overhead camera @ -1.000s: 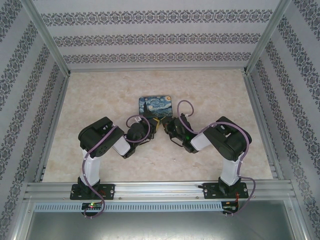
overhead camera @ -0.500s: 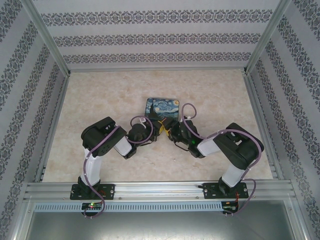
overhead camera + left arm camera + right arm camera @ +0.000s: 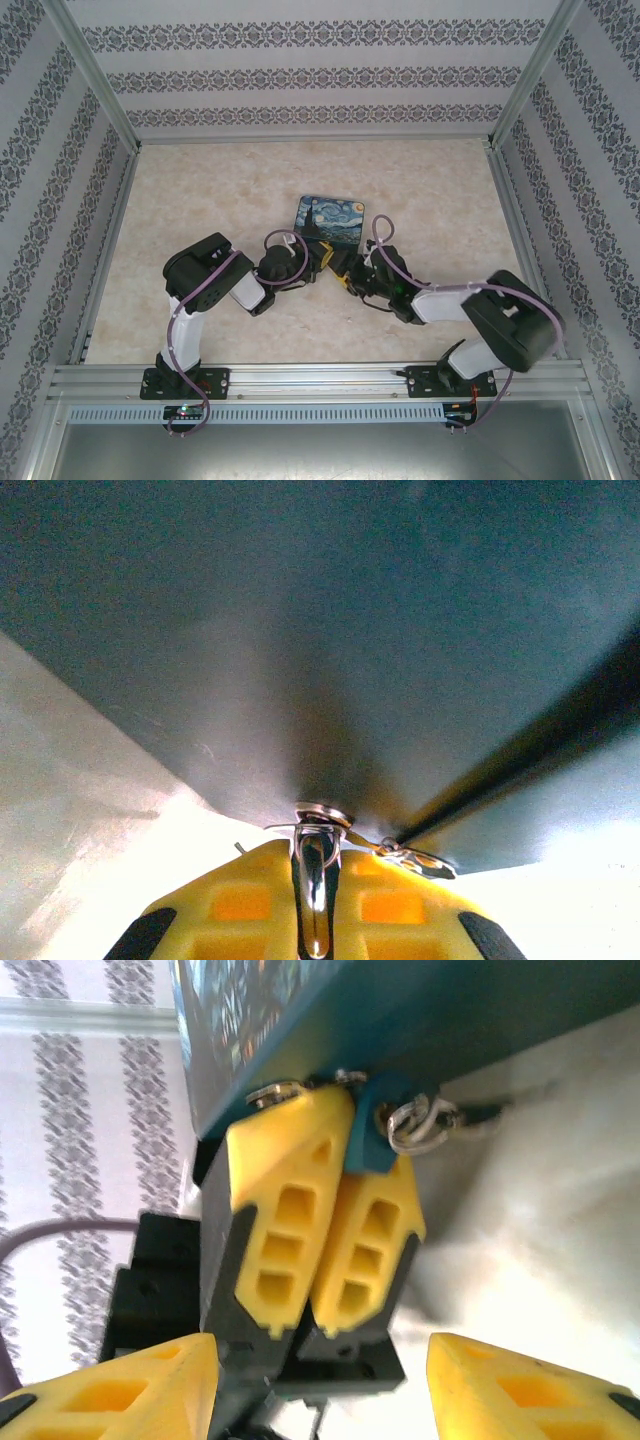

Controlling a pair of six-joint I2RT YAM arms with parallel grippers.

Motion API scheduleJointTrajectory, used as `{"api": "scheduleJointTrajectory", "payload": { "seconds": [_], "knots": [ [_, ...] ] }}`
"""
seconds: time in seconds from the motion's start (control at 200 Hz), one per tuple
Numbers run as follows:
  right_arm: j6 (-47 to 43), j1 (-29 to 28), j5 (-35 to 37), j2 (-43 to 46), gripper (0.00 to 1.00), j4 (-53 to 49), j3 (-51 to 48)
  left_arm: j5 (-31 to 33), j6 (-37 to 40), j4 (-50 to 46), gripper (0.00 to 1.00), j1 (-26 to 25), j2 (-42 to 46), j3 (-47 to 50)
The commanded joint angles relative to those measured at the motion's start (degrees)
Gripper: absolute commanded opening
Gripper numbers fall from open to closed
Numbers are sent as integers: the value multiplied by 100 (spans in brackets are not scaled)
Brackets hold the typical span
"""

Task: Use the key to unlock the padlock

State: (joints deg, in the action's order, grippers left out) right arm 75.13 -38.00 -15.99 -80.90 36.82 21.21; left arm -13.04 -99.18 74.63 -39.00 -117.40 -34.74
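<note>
Left gripper (image 3: 318,258): jaws together, clamped on the padlock (image 3: 366,1132).
Right gripper (image 3: 343,272): fingers apart and empty, facing the lock from about 4 o'clock.
Padlock: a small blue body between the left gripper's yellow fingers (image 3: 290,1200), hard against the tin (image 3: 333,220) at its 6 o'clock wall.
Key: seemingly the thin dark sliver (image 3: 480,1115) on a wire ring (image 3: 420,1125) at the lock's 3 o'clock side, with nothing gripping it.
Done: the lock is held and steadied.
Left: take the key, seat it and turn it. Whether the shackle has sprung, I cannot tell.
Room: the tin blocks 12 o'clock and the two grippers are nearly touching. The table (image 3: 200,190) is open toward 9, 3 and 6 o'clock, and the side walls (image 3: 590,200) are well apart.
</note>
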Motion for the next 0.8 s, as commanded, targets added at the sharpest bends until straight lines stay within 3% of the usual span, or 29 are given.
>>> {"api": "scheduleJointTrajectory", "payload": {
  "seconds": [0.0,0.17,0.31,0.58,0.794],
  "knots": [
    [-1450,49,105,741,57,-2101,404,-197,171,-638,0,-46,-178,0],
    [-3196,16,978,1368,57,-4028,1222,-244,230,-699,0,-47,-160,-8],
    [-4741,-323,2264,1437,55,-4908,1754,-301,276,-779,0,-46,-151,-49],
    [-6837,-1207,4300,1113,50,-4807,1821,-352,380,-905,0,-46,-125,-82],
    [-7695,-1665,4916,831,49,-4084,1588,-404,425,-975,0,-46,-133,-94]
  ]
}}
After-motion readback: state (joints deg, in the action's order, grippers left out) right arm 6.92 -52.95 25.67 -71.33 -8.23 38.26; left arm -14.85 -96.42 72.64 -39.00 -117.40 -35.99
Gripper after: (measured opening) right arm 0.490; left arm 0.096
